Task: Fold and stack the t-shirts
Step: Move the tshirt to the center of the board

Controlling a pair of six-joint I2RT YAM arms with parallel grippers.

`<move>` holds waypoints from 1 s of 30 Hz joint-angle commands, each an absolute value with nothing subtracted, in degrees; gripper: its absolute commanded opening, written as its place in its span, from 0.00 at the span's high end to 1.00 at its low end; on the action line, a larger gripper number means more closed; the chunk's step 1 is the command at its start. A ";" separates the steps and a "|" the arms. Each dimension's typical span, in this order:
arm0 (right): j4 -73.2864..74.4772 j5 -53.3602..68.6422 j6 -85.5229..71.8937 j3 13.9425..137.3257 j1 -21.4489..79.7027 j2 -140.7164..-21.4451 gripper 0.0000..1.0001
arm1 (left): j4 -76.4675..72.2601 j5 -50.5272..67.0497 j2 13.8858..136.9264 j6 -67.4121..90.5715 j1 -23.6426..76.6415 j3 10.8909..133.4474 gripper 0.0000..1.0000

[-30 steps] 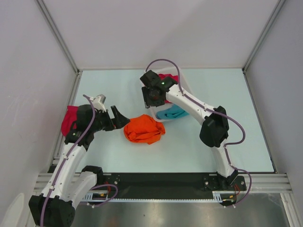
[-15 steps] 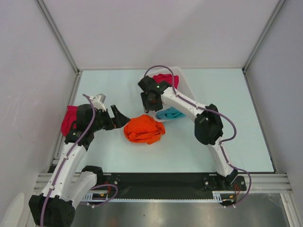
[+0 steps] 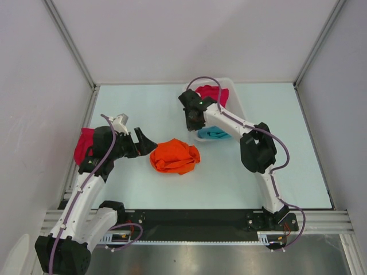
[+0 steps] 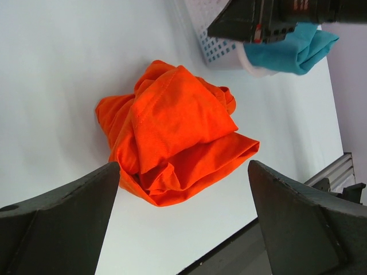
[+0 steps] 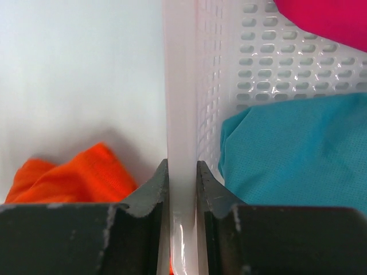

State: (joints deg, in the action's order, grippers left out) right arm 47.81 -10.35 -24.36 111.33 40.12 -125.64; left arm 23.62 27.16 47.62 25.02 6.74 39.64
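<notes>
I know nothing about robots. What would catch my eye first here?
A crumpled bright orange cloth t-shirt lies in the middle of the pale table, just ahead of the open left gripper. Beyond it, the right gripper pinches the rim of a white plastic lattice basket holding a teal shirt and a magenta-pink shirt.

No readable text, labels, numbers in any view; red-white mark on right arm (image 4: 287, 14) blurred.
</notes>
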 commanded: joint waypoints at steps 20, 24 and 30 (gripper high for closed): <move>42.02 -18.47 -33.92 95.46 11.00 -122.61 1.00 | 24.78 27.25 46.06 23.47 5.98 42.54 0.01; 40.43 -16.52 -34.63 93.34 8.88 -121.29 1.00 | 24.61 27.60 46.14 23.55 5.98 42.45 0.01; 40.08 -15.82 -34.63 92.64 7.04 -120.24 1.00 | 23.73 28.21 47.63 24.08 5.98 43.24 0.00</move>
